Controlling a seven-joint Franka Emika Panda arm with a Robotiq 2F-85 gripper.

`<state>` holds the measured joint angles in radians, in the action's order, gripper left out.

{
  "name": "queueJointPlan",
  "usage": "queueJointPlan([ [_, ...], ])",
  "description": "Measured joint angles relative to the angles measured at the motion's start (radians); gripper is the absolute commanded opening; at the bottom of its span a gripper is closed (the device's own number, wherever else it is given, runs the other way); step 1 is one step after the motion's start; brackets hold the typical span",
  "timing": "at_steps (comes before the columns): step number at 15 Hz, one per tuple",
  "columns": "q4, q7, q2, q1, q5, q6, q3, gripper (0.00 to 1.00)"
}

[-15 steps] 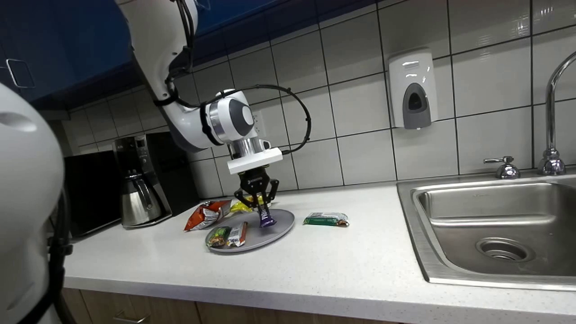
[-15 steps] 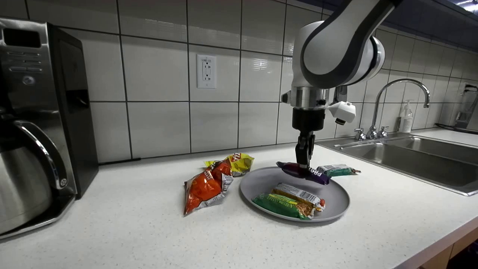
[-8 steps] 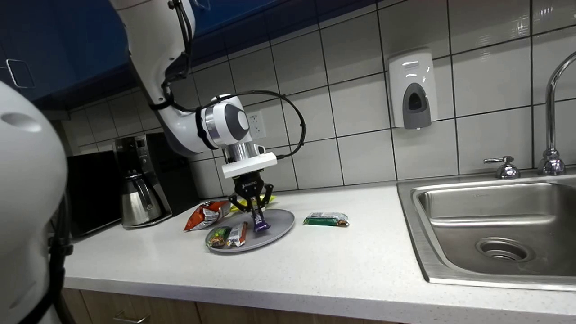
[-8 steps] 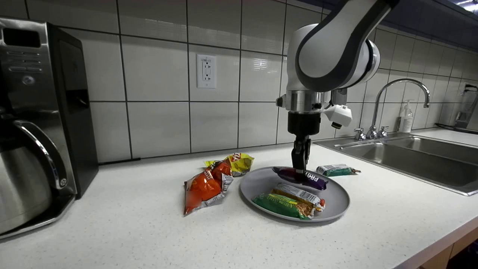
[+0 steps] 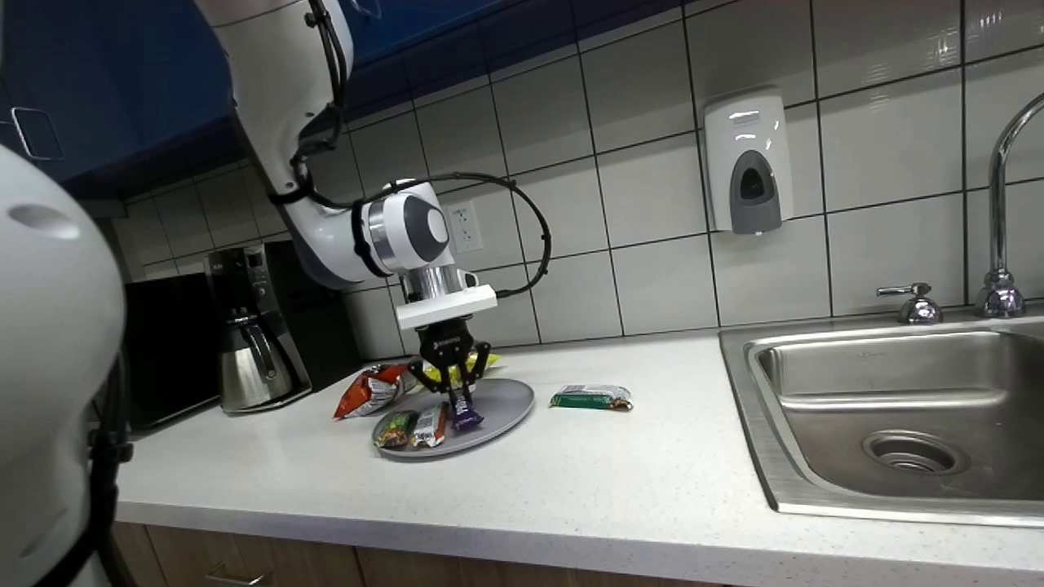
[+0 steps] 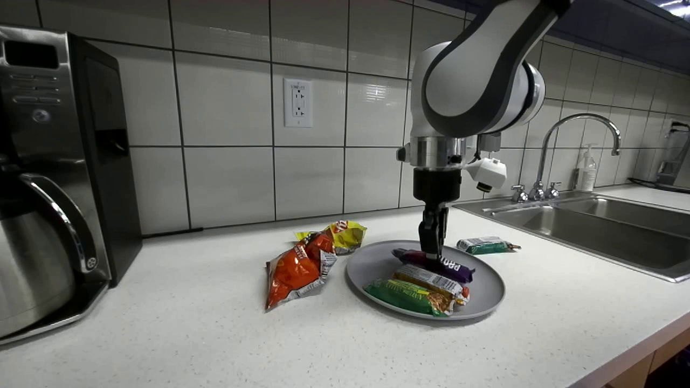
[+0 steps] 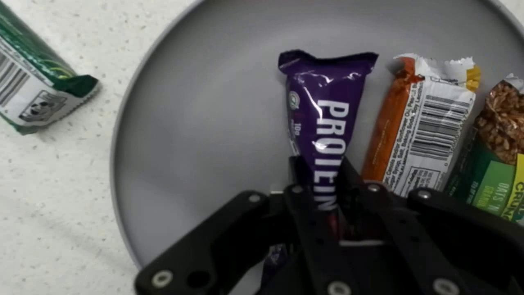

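A: Start with the largest.

B: Speckled white counter [image 6: 188, 334], across the lower frame in both exterior views. Steel sink [image 5: 889, 367], lower right. Coffee maker [image 6: 102, 161], left edge.

A: Next down?

B: Grey plate [image 7: 196, 123], across the middle of the wrist view. Gripper [image 7: 321, 170], bottom centre there: opening around purple bar [image 7: 323, 123], releasing it. Red bag [image 6: 296, 269] and yellow bag [image 6: 349, 235], near centre in an exterior view, left of the plate.

A: Purple bar: where, and why was it held so?

B: Centre of the wrist view, low over the plate; contact beneath not determinable. Was pinched at mid-length, likely for balance. Roughly in line with orange-and-white bar [image 7: 419, 127] and green bar [image 6: 407, 295], likely to save room.

A: Markings?

B: "PROTEIN" and "10g" on purple; "OATS 'N" on green; barcodes on orange-and-white and on green-and-white bar [image 7: 37, 82], upper left. Bag lettering not legible.
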<state>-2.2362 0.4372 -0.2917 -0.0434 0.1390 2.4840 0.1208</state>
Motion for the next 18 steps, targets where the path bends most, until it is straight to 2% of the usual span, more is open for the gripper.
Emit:
queueJointPlan([
  [6, 0.000, 0.018, 0.001, 0.001, -0.030, -0.014, 0.001, 0.99],
  [18, -0.001, 0.120, 0.088, 0.077, -0.042, -0.047, -0.024, 1.00],
])
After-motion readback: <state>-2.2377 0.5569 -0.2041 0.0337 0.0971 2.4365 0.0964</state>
